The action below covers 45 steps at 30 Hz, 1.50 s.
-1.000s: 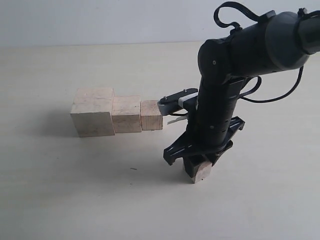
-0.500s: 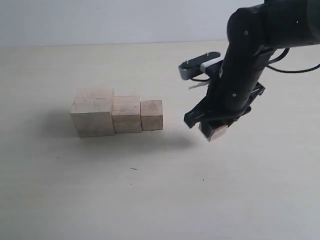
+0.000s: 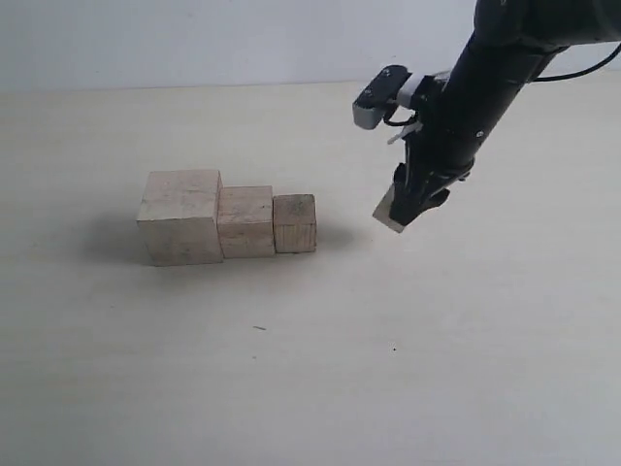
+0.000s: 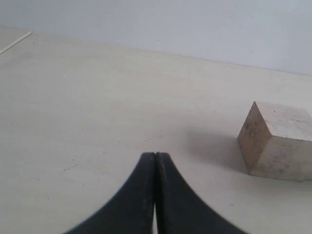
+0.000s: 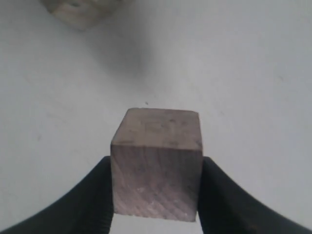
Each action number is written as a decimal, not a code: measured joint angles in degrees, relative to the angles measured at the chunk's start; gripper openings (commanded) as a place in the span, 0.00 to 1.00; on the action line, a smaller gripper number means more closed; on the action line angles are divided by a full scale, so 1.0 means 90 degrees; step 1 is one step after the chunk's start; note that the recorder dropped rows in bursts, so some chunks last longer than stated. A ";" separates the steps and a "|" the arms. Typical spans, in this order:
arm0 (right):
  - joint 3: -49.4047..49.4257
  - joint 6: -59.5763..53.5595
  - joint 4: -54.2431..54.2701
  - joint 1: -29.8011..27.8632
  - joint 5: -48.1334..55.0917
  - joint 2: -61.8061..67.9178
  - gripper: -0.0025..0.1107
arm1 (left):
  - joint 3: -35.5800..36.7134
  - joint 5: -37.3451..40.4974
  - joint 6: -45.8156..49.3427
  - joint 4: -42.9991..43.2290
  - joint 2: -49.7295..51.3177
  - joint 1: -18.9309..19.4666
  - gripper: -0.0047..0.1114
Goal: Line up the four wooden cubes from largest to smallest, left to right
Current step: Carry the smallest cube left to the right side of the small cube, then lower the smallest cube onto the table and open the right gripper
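Observation:
Three wooden cubes stand in a touching row on the pale table: the largest cube (image 3: 179, 216) on the left, the second cube (image 3: 245, 221) in the middle, the third cube (image 3: 294, 223) on the right. The smallest cube (image 3: 392, 208) (image 5: 157, 165) hangs tilted above the table, right of the row and apart from it, with my right gripper (image 3: 411, 200) (image 5: 156, 183) shut on it. My left gripper (image 4: 155, 156) is shut on nothing, high over the table, with the largest cube (image 4: 278, 141) ahead of it. The left arm does not show in the exterior view.
The right arm (image 3: 485, 68) reaches down from the upper right of the exterior view. A grey wall (image 3: 194, 39) runs behind the table's far edge. A blurred cube (image 5: 80, 9) sits at the edge of the right wrist view.
My right gripper has lifted the smallest cube off the table's front area and carried it up, back and slightly right. The three-cube row and the left gripper have not moved.

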 measured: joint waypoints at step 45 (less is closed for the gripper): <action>-0.0109 -0.4225 0.2213 0.0148 -0.0815 0.1187 0.02 | 0.0000 0.0000 0.0000 0.0000 0.0000 0.0000 0.04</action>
